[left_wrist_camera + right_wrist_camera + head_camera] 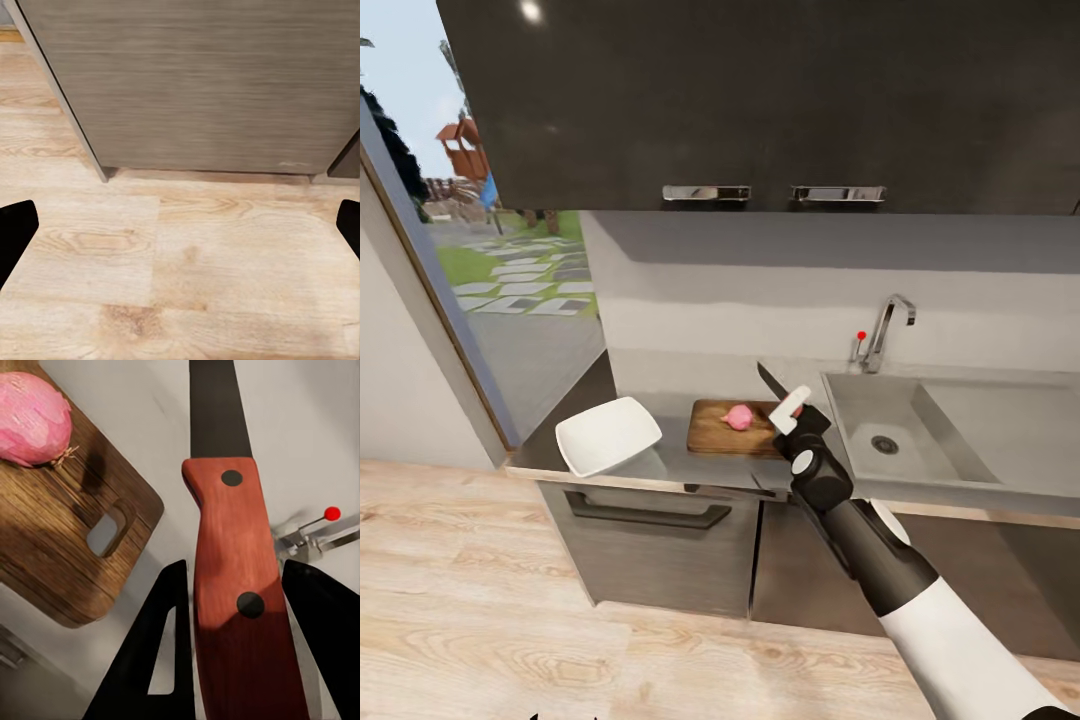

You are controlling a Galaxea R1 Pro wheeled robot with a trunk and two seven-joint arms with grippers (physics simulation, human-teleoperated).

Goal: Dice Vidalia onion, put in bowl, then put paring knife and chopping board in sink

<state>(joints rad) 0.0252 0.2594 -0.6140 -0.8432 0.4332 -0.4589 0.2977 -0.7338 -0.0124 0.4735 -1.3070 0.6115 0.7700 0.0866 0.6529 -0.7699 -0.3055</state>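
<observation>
Nearest, the right claw is clamped on the reddish handle of the knife, a light, stiff tool best held there, blade clear; the left claw hangs spread apart above the floor. Beyond, on the tabletop, the onion, round and likely to roll, rests on the board, between the bowl and the sink.

Wooden chopping board — glossy bowl

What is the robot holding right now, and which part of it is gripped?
The right gripper holds the paring knife by its reddish handle, blade pointing away. The left gripper is open and empty.
</observation>
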